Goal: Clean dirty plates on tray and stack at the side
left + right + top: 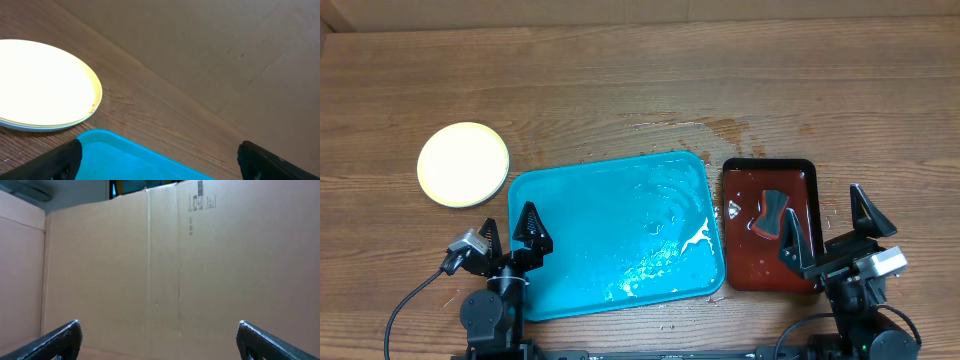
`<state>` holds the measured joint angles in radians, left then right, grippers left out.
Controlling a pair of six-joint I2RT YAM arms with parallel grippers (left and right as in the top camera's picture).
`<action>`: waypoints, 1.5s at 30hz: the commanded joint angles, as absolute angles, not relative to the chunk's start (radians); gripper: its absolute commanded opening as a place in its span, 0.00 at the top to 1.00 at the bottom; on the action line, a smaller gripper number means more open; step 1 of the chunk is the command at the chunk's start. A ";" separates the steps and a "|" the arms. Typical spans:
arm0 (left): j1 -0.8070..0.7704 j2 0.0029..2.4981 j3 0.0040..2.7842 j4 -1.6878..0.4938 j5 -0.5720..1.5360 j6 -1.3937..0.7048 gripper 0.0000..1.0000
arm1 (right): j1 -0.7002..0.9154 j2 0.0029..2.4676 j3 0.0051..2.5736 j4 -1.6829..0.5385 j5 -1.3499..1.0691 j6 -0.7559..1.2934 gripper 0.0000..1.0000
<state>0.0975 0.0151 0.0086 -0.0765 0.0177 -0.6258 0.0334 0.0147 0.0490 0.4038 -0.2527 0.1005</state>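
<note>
Wooden table (620,90): wet patch (705,128) just beyond the far-left corner of the dark red-brown tray (745,265). Near that tray's centre lies a dark hourglass-shaped tool (770,213). Left of the tool, one small speck (733,208). Cardboard wall (150,270) stands beyond the tray, at the table's far edge.

Both arms are raised, left end effector (510,222) and right end effector (823,210) spread wide, empty.
</note>
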 commanded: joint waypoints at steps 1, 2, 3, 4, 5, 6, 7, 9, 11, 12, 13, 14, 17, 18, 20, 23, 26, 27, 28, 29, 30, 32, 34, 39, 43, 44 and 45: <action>0.089 0.004 0.005 -0.078 0.015 -0.609 0.00 | 0.030 0.003 0.006 0.451 -0.218 0.105 0.00; 0.089 0.004 0.005 -0.078 0.015 -0.609 0.00 | 0.030 0.003 0.008 0.445 -0.210 0.105 0.00; 0.089 0.004 0.005 -0.078 0.015 -0.609 0.00 | 0.030 0.003 0.008 0.445 -0.203 0.105 0.00; 0.089 0.004 0.005 -0.078 0.015 -0.608 0.00 | 0.029 0.003 0.008 0.444 -0.195 0.105 0.00; 0.089 0.004 0.005 -0.078 0.015 -0.609 0.01 | 0.028 0.003 0.008 0.440 -0.184 0.105 0.00; 0.089 0.004 0.005 -0.078 0.015 -0.609 0.00 | 0.028 0.003 0.008 0.436 -0.173 0.105 0.00; 0.089 0.004 0.005 -0.078 0.015 -0.609 0.00 | 0.028 0.003 0.008 0.423 -0.160 0.105 0.00; 0.089 0.004 0.005 -0.078 0.015 -0.608 0.00 | 0.027 0.003 0.008 0.381 -0.149 0.105 0.00; 0.089 0.004 0.005 -0.078 0.015 -0.609 0.01 | 0.026 0.003 0.008 0.311 -0.149 0.105 0.00; 0.089 0.004 0.005 -0.078 0.015 -0.609 0.00 | 0.026 0.003 0.008 0.278 -0.149 0.105 0.00; 0.089 0.004 0.005 -0.078 0.015 -0.608 0.00 | 0.026 0.003 0.008 0.242 -0.149 0.105 0.00; 0.089 0.004 0.005 -0.078 0.015 -0.608 0.00 | 0.026 0.003 0.008 0.212 -0.150 0.105 0.00; 0.089 0.004 0.005 -0.078 0.015 -0.609 0.00 | 0.026 0.003 0.008 0.138 -0.150 0.111 0.00; 0.089 0.004 0.005 -0.078 0.015 -0.609 0.01 | 0.026 0.003 0.008 0.115 -0.150 0.121 0.00; 0.089 0.004 0.005 -0.078 0.015 -0.608 0.00 | 0.026 0.003 0.008 0.070 -0.149 0.143 0.00; 0.089 0.004 0.005 -0.078 0.015 -0.609 0.00 | 0.026 0.003 0.008 0.007 -0.147 0.162 0.00; 0.089 0.004 0.005 -0.078 0.015 -0.609 0.00 | 0.026 0.003 0.008 -0.053 -0.147 0.161 0.00; 0.089 0.004 0.005 -0.078 0.015 -0.608 0.00 | 0.026 0.003 0.008 -0.073 -0.146 0.161 0.00; 0.089 0.004 0.005 -0.078 0.015 -0.609 0.00 | 0.026 0.003 0.008 -0.073 -0.136 0.158 0.00; 0.089 0.004 0.005 -0.078 0.015 -0.608 0.00 | 0.026 0.003 0.008 -0.073 -0.131 0.157 0.00; 0.089 0.004 0.005 -0.078 0.015 -0.609 0.00 | 0.026 0.003 0.008 -0.073 -0.125 0.157 0.00; 0.089 0.004 0.005 -0.078 0.015 -0.609 0.00 | 0.026 0.003 0.008 -0.074 -0.124 0.157 0.00; 0.089 0.004 0.005 -0.078 0.015 -0.609 0.01 | 0.026 0.003 0.008 -0.075 -0.125 0.157 0.00; 0.089 0.004 0.005 -0.078 0.015 -0.609 0.00 | 0.026 0.003 0.008 -0.077 -0.113 0.157 0.00; 0.089 0.004 0.005 -0.078 0.015 -0.608 0.00 | 0.026 0.003 0.008 -0.076 -0.118 0.157 0.00; 0.089 0.004 0.005 -0.078 0.015 -0.609 0.00 | 0.026 0.003 0.008 -0.076 -0.117 0.157 0.00; 0.089 0.004 0.005 -0.078 0.015 -0.609 0.00 | 0.026 0.003 0.008 -0.075 -0.117 0.157 0.00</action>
